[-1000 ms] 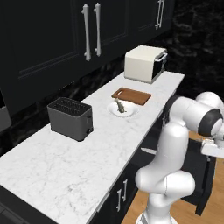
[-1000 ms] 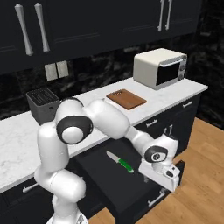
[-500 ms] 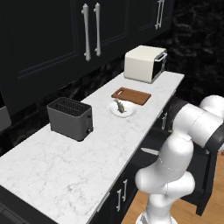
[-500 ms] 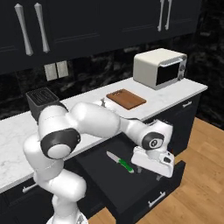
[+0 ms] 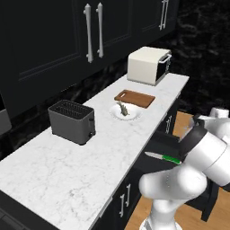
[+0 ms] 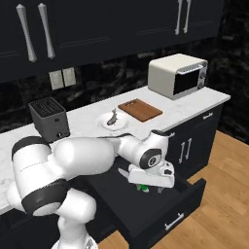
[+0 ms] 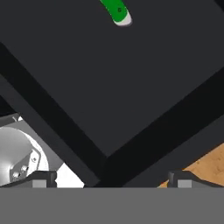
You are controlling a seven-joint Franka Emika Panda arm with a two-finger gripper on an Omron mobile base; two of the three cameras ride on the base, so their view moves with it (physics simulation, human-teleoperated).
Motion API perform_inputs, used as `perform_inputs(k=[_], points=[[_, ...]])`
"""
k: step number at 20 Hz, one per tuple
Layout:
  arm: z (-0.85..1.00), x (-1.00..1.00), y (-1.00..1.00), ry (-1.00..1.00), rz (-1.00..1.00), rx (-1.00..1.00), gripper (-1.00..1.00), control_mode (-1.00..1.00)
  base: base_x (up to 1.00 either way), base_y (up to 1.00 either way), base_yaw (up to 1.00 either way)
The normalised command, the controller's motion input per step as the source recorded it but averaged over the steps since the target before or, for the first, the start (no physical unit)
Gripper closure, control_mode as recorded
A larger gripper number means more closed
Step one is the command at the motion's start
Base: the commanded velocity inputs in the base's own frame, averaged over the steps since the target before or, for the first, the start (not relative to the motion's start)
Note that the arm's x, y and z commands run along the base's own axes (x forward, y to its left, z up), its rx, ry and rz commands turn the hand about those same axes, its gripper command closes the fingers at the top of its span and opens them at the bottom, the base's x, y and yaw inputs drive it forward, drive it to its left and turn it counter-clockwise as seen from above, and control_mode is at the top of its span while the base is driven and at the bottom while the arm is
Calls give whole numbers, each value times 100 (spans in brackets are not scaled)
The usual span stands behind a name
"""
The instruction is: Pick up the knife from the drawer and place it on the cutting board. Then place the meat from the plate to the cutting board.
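Left base view: the knife (image 5: 162, 157) lies flat in the open drawer (image 5: 158, 144) below the surface's front edge, its long axis roughly square to that edge — blade toward the counter, green handle toward the arm. On the marble surface (image 5: 85, 166) the plate (image 5: 125, 112) with the meat (image 5: 122, 108) sits just beside the cutting board (image 5: 134, 98).

Right base view: the gripper (image 6: 151, 186) hangs low over the pulled-out drawer (image 6: 146, 204), with a bit of green handle (image 6: 143, 187) showing under it.

Hand view: the fingers (image 7: 40, 178) stand spread wide, holding nothing; the handle's butt end (image 7: 117, 11) lies well apart from them — bare drawer floor (image 7: 109, 83) between.
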Motion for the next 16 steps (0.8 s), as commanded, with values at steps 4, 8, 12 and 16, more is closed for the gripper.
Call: perform_inputs(k=[4,8,12,16], points=[[0,21,76,0,16,5,-100,-100,0,0,0],[0,29,49,-4,23,-3,-100,-100,0,0,0],[0,37,16,-3,22,-4,-100,-100,0,0,0],[-9,65,-1,0,10,0,-100,-100,0,0,0]])
